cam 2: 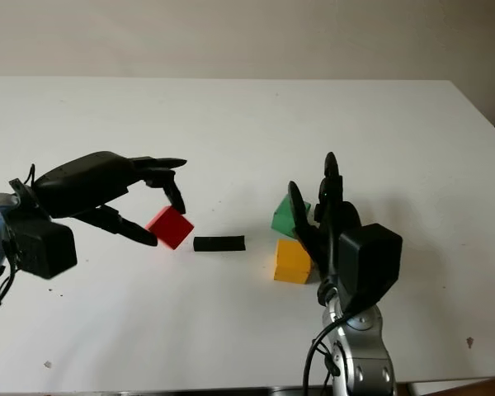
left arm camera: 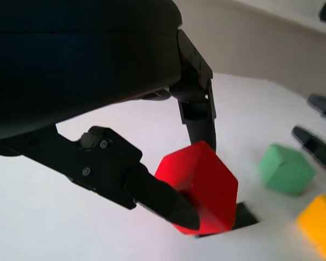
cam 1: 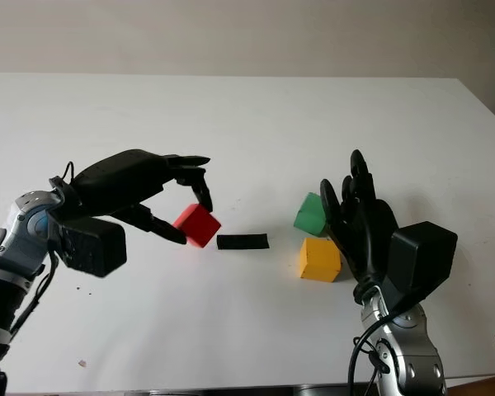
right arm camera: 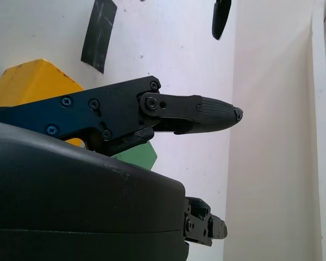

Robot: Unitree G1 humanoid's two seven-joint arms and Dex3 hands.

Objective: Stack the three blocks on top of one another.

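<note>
the red block [cam 1: 198, 224] is left of the table's middle, tilted, pinched in the left hand [cam 1: 140, 198]. one fingertip [cam 1: 205, 200] presses down on its far upper side and another finger [left arm camera: 160, 196] pushes against its near left face; the left wrist view shows the block cocked with a corner pointing up and its low edge above the table. just to the right of the red block, a short strip of black tape [cam 1: 242, 242] lies flat on the white table [cam 1: 247, 124], with the block's lower corner appearing close to its left end.

further right, the green block [cam 1: 311, 214] stands on the table, and the yellow block [cam 1: 319, 259] sits just nearer than it and slightly to the right, the two close together, whether touching cannot be told. both are well apart from the red block, with the tape between.

the right hand [cam 1: 359, 219] is held upright immediately right of the green and yellow blocks, open and holding nothing, its palm turned toward them. in the right wrist view one finger [right arm camera: 206, 113] reaches out over the yellow and green blocks without closing on either.
</note>
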